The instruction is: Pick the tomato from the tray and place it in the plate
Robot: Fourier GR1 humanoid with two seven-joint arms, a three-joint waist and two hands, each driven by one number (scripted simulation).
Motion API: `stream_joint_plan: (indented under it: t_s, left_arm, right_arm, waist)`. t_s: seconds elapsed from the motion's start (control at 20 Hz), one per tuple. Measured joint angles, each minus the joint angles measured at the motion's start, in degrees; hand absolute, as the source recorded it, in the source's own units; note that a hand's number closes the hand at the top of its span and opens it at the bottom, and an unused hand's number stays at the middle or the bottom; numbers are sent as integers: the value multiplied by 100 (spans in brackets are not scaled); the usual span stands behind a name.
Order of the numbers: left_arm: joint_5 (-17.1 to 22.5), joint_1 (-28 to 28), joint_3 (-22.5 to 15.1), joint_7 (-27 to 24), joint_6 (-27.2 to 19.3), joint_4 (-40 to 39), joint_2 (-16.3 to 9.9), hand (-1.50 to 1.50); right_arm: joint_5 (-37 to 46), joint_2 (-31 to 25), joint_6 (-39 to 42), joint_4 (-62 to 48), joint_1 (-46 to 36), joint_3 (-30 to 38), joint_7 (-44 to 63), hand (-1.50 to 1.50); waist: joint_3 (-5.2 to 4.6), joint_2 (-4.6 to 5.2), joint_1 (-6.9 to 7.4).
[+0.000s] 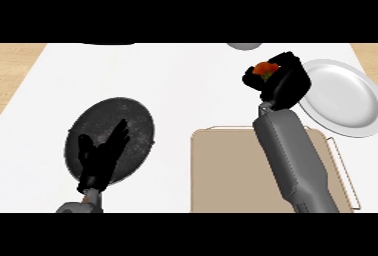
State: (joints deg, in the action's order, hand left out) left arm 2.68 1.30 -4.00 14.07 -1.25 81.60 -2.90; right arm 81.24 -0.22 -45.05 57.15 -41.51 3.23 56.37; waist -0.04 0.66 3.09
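Forearms enter from below. Right hand (pixel 280 80) is curled around the tomato (pixel 265 69), held beside the plate (pixel 341 97), clear of the tray (pixel 229 170). Left hand (pixel 100 155) rests open. Tomato likely soft, smooth: hold its sides.

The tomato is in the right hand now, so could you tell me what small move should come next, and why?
Probably a short carry to the right, then a release. The right hand has its fingers curled round the tomato, just left of the white plate and already clear of the tray.
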Motion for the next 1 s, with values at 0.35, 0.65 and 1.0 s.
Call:
stream_joint_plan:
  t_s: [0.35, 0.65, 1.0]
  left_arm:
    - [66, -237, 81, -66, 72, 157, -94, 0]
    - [94, -89, 187, -153, 85, -70, -99, 0]
    - [55, 47, 145, -45, 51, -68, -47, 0]
  right_arm:
    - [200, -331, -922, -854, -250, 674, -173, 150]
    - [-111, -1017, -1648, -1576, -159, 1200, -695, 150]
    - [-1526, -1883, -2197, -2366, -232, 1525, -1937, 150]
  waist:
    - [8, -18, -131]
    - [15, 1, -166]
    - [25, 17, -130]
